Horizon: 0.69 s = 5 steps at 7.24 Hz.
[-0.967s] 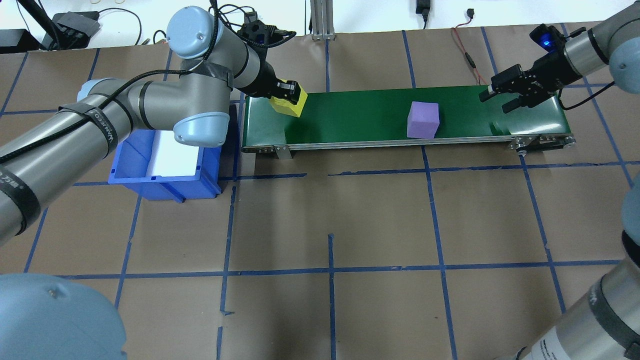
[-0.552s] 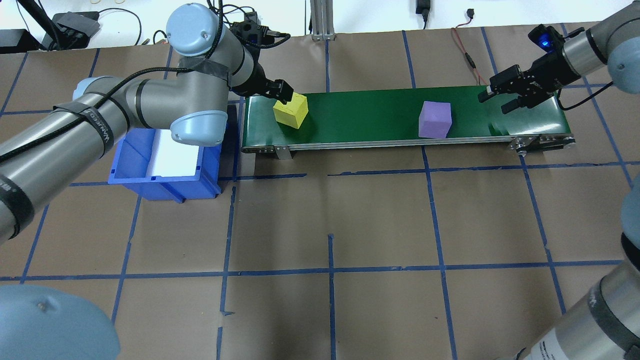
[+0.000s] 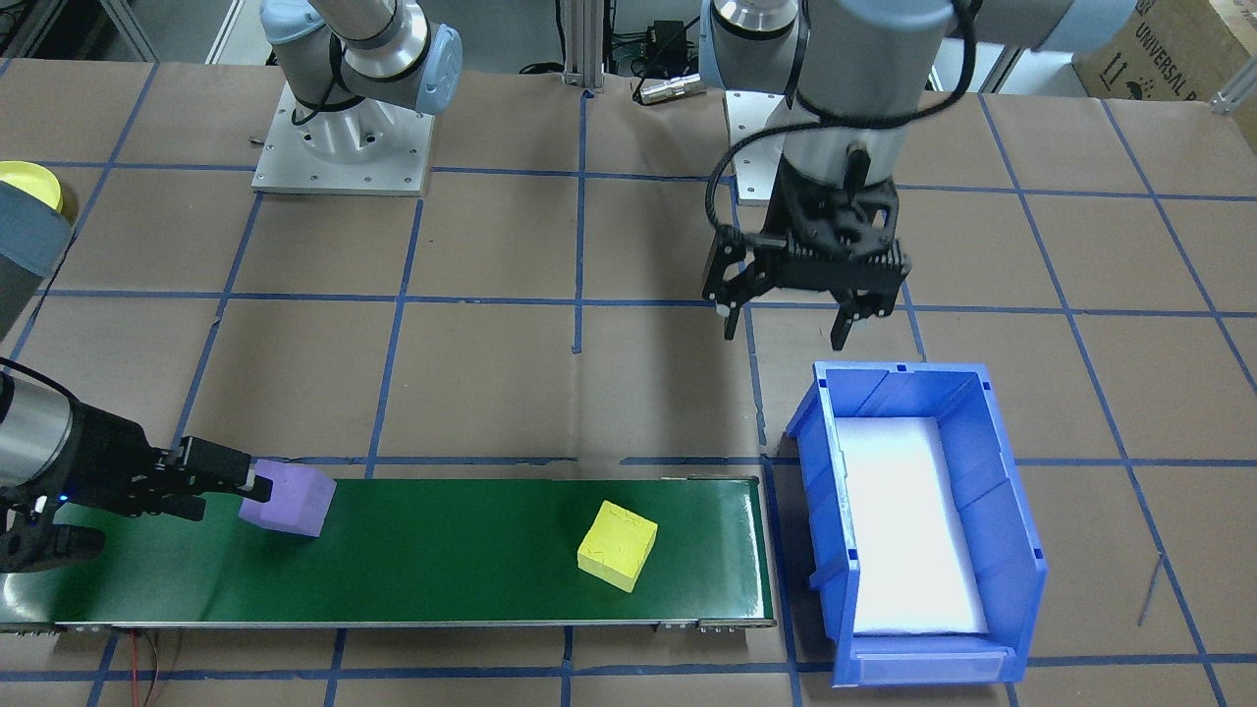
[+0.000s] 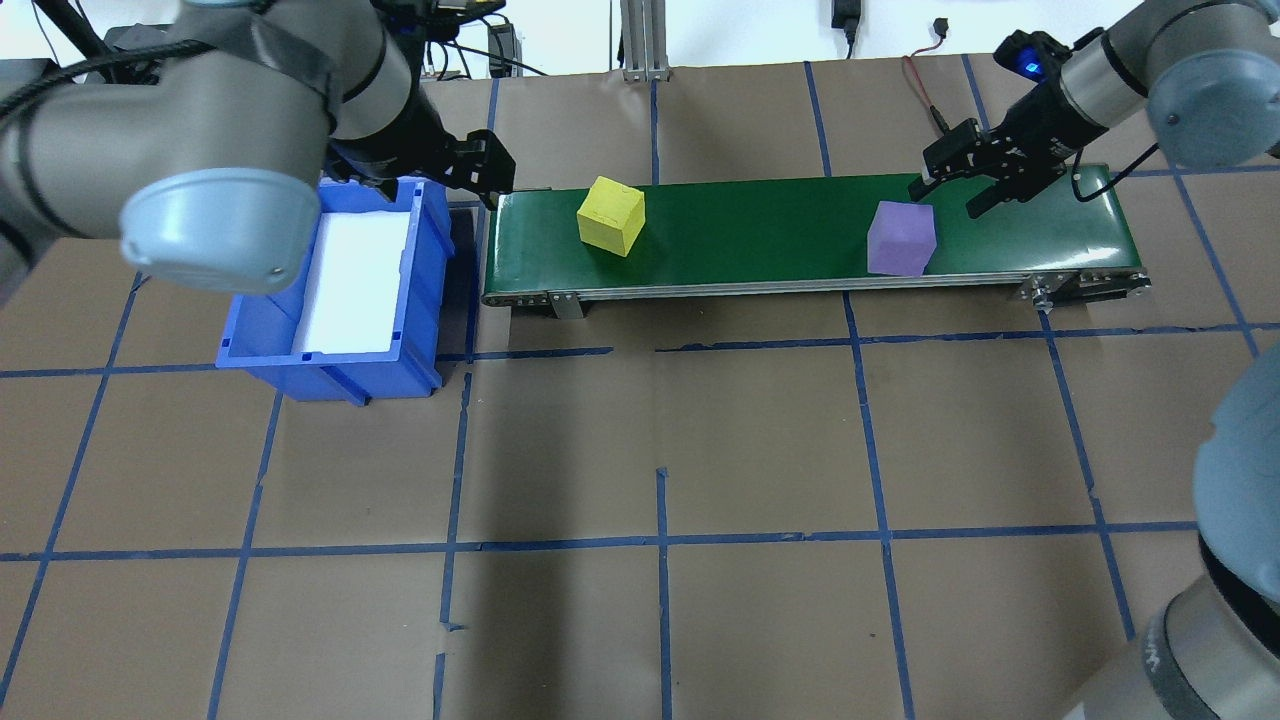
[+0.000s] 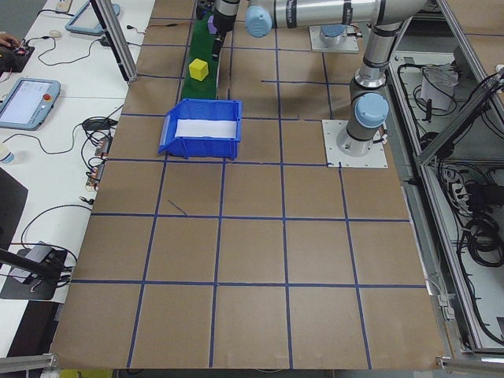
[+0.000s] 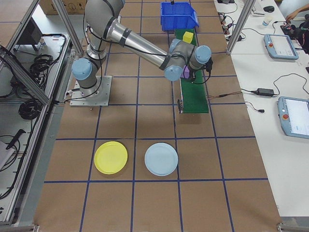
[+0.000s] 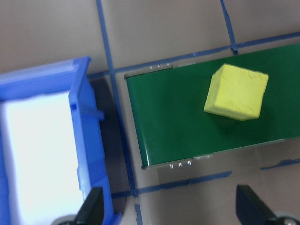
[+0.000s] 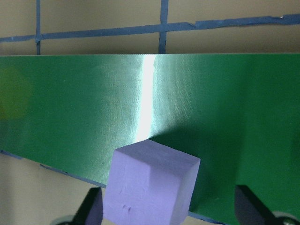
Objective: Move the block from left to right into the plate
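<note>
A yellow block (image 4: 611, 215) lies loose on the left part of the green conveyor belt (image 4: 760, 225). It also shows below my left wrist camera as the yellow block (image 7: 236, 91). My left gripper (image 4: 490, 170) hangs open and empty over the gap between belt and bin, off the block's left. A purple block (image 4: 902, 238) sits near the belt's right end. My right gripper (image 4: 947, 197) is open just behind it, and the purple block (image 8: 150, 185) shows between its fingers (image 8: 92, 209). The yellow plate (image 6: 110, 157) lies on the floor of the table far beyond the belt's right end.
A blue bin (image 4: 330, 370) with a white liner stands left of the belt. A light-blue plate (image 6: 161, 158) lies beside the yellow one. Blue tape lines cross the brown table. Cables and tablets lie along the far edge.
My left gripper let go of the yellow block and drew back left toward the bin. Both blocks travelled right along the belt. My right gripper moved left, closer to the purple block.
</note>
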### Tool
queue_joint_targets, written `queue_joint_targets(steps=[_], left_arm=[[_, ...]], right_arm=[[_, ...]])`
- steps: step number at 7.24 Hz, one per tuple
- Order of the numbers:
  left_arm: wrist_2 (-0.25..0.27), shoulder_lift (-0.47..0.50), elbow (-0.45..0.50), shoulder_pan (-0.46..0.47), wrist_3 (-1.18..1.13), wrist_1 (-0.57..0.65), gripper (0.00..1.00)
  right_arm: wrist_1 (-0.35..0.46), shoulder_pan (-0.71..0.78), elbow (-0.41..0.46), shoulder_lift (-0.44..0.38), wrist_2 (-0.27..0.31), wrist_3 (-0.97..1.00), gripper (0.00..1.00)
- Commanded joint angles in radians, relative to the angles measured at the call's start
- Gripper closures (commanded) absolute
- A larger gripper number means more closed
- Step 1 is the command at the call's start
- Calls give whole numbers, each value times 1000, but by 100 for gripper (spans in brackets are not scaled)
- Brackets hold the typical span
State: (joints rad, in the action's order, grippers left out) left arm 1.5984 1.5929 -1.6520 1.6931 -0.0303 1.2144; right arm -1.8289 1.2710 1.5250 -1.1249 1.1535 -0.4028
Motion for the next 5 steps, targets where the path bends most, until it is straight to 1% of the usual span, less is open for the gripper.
queue_joint_targets(steps=[1, 2, 3, 4, 5], left_arm=[[53, -71, -12, 10, -80, 56, 0], [73, -73, -12, 11, -80, 56, 0], [71, -65, -28, 11, -63, 59, 0], [74, -54, -98, -4, -51, 60, 0], [78, -71, -109, 0, -40, 56, 0]], right_arm=[[-33, 37, 6, 8, 115, 76, 1], [-33, 53, 23, 14, 130, 93, 1], [-33, 56, 30, 17, 168, 96, 1], [-33, 56, 30, 29, 173, 105, 3], [-33, 56, 35, 34, 181, 104, 17]])
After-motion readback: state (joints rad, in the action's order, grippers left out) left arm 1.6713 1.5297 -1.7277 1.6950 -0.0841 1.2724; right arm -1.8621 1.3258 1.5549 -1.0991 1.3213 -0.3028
